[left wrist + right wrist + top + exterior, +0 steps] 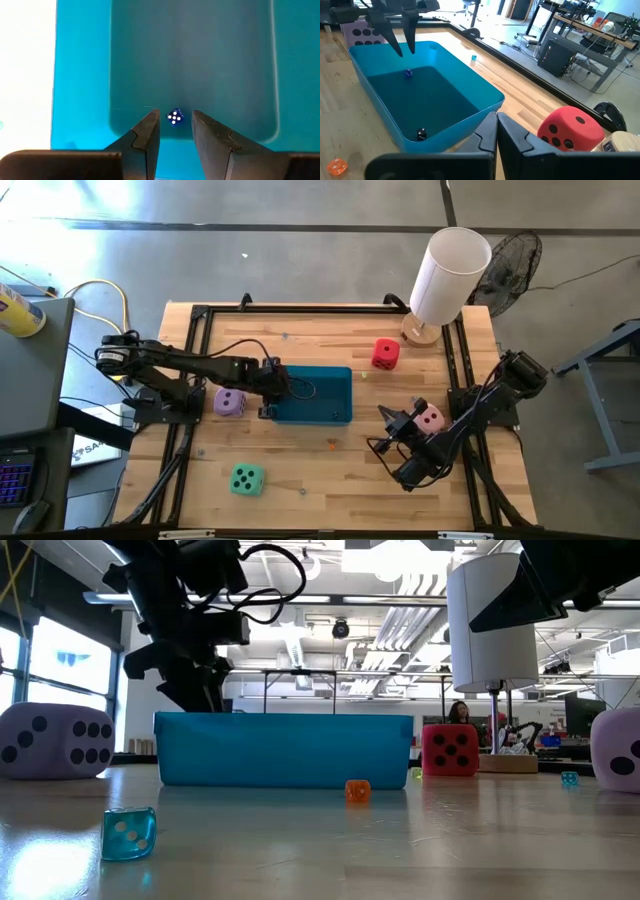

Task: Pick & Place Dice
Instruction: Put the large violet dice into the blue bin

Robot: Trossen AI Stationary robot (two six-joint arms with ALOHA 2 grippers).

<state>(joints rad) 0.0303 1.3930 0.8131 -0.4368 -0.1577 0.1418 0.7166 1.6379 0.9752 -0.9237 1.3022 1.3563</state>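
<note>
Bright, even daylight. Ceiling lights point(400, 560) glare in the low view. Table point(25, 75) beside the tray point(80, 75) blown out white in left wrist view. Near table surface blurred low down.

A long teal plastic tray point(285, 748) stands across the middle of the pale wooden worktop point(400, 850). A dark robot arm point(185, 615) reaches down behind the tray's left end, its pincer hidden by the wall. A soft lilac die with dark pips point(55, 740) sits at the left edge, a soft red die with dark pips point(450, 750) right of the tray. A small clear blue die point(129, 832) lies nearest the camera, a tiny orange die point(357, 790) before the tray. A white cylinder point(490, 620) stands behind the red die.
</note>
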